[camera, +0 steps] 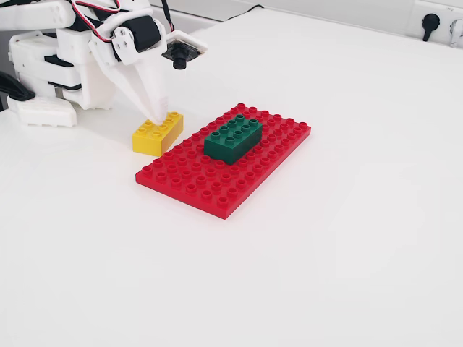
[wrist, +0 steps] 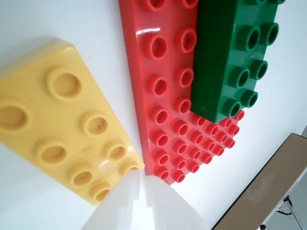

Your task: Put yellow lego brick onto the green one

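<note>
The yellow lego brick (wrist: 62, 120) (camera: 158, 134) lies flat on the white table, just left of the red baseplate (wrist: 163, 96) (camera: 217, 184). The green one (wrist: 225, 52) (camera: 233, 137) sits studs-up on that plate, toward its far side in the fixed view. My gripper (wrist: 141, 179) (camera: 160, 116) points down at the yellow brick's near right corner. Its white fingers (wrist: 172, 206) are pressed together into one wedge with nothing between them, and the tips are at or just above the brick's top.
The arm's white base (camera: 51, 72) stands at the back left of the fixed view. The table's edge (wrist: 268, 187) shows at the bottom right of the wrist view. Wall sockets (camera: 430, 22) are at the far right.
</note>
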`<action>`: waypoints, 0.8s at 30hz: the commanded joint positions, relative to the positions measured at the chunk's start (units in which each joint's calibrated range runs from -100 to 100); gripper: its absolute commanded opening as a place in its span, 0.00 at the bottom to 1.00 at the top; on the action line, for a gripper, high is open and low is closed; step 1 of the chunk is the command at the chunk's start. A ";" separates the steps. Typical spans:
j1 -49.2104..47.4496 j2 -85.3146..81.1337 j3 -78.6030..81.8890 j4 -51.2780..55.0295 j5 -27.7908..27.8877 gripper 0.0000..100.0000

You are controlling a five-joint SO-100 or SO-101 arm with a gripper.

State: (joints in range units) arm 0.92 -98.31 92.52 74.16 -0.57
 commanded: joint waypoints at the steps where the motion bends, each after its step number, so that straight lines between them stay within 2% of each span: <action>1: 0.04 0.24 -0.02 -0.37 0.05 0.01; 20: -0.04 0.24 -0.02 -0.02 0.15 0.01; 24: 0.55 0.24 -0.56 0.06 3.54 0.01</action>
State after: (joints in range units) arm 0.92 -98.31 92.52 73.90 0.78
